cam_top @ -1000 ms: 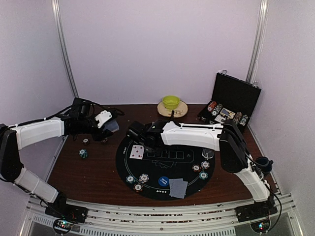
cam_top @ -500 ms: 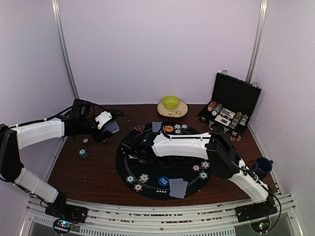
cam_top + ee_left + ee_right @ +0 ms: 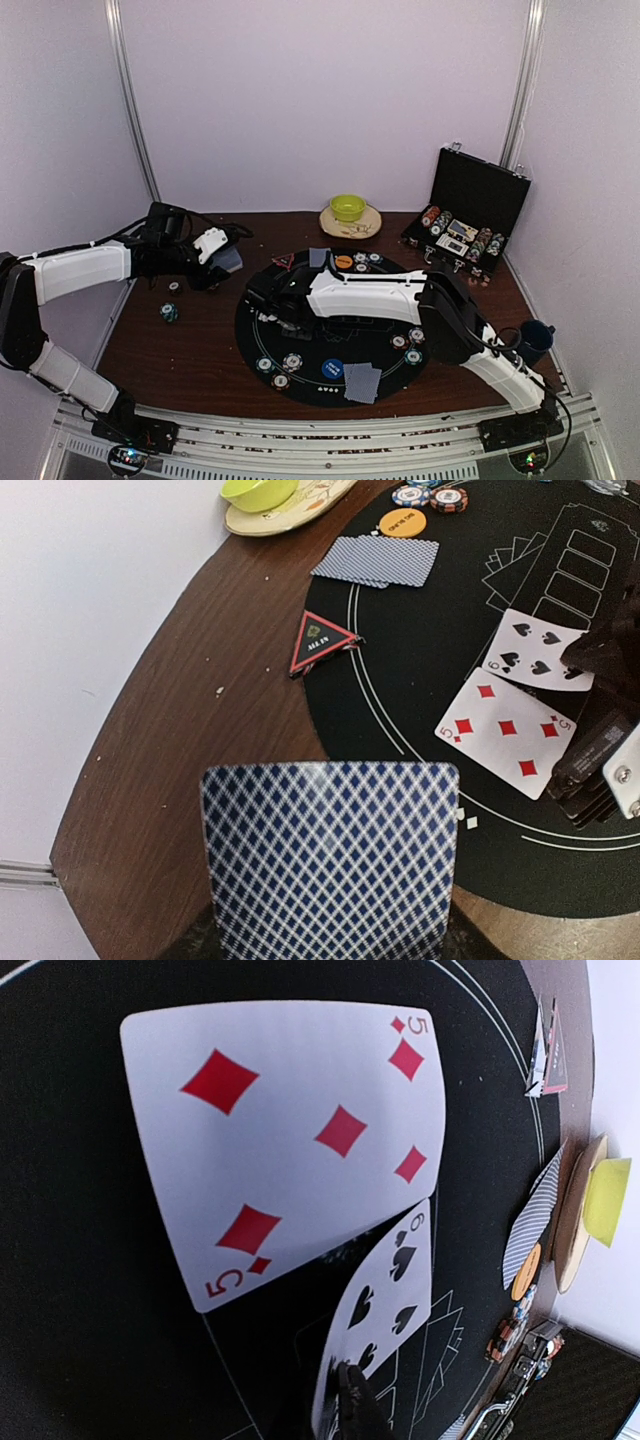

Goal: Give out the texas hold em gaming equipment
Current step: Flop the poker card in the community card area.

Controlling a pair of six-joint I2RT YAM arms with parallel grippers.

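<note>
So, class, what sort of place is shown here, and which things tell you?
Probably a robot test booth staged as a poker table: plain white enclosure walls, a round black poker mat on a brown wooden table, and an open black chip case.

I read a red 5 on the diamonds card [image 3: 285, 1145] and a black 6 on the spades card [image 3: 385, 1300]; lettering on the red triangle marker [image 3: 320, 642] says "ALL IN".

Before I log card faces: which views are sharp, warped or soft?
Left wrist: white five-of-diamonds card crisp, blue-lattice-backed card sharp. Right wrist: same five legible but bowed by the lens. Top external: soft, faces hidden under the white right arm.
</note>
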